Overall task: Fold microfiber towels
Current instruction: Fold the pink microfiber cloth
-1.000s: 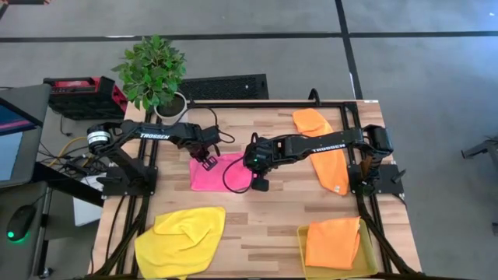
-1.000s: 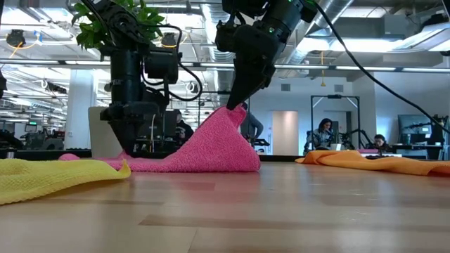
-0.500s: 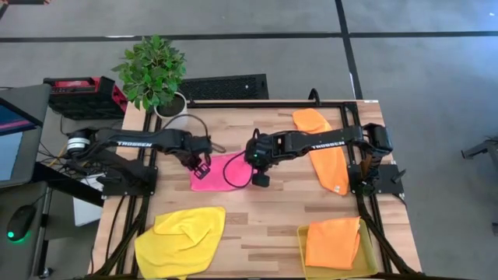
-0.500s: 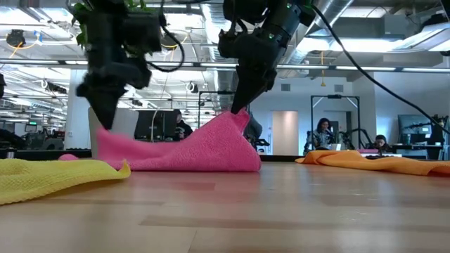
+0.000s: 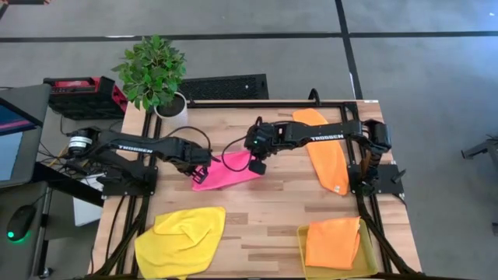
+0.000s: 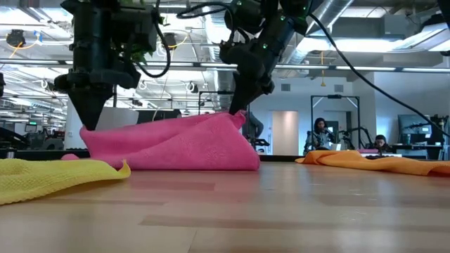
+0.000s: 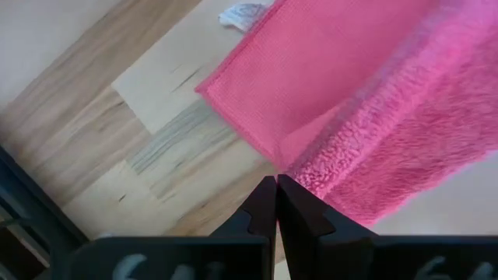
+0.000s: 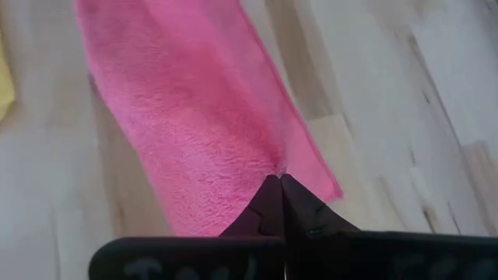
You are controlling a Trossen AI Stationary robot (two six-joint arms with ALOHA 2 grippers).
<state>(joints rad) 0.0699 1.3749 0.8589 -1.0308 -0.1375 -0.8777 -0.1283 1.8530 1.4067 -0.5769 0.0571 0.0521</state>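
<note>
The hot pink towel [image 5: 227, 173] lies mid-table, and its upper edge is held up as a ridge [image 6: 169, 125] between both grippers. My left gripper [image 5: 204, 169] is shut on its left end. My right gripper [image 5: 255, 165] is shut on its right end. The towel's lower part rests on the table [image 6: 183, 165]. The yellow towel [image 5: 180, 239] lies crumpled at the near left. One orange towel [image 5: 327, 152] lies at the far right. The other orange towel [image 5: 333, 243] lies in the yellow tray. My left gripper pinches the pink towel's left corner [image 7: 299, 173] between its two shut fingers, from above, pointing down. That corner is lifted [image 6: 90, 132] and the cloth hangs below it onto the table. My right gripper pinches the towel's right end at an edge [image 8: 274, 167] between its shut fingers, from above, slanting. That end is raised to a peak [image 6: 235, 116], and the cloth slopes from it down to the table.
A potted plant [image 5: 154, 74] stands at the far left corner. The translucent yellow tray [image 5: 305, 233] sits at the near right. Bare wood [image 5: 264, 214] lies between the pink towel and the near edge.
My left gripper has taken hold of the pink towel's left end, lifted it and shifted slightly toward the near edge. My right gripper has carried its raised end toward the far edge. The towel has gone from one peak to a raised ridge between the grippers.
</note>
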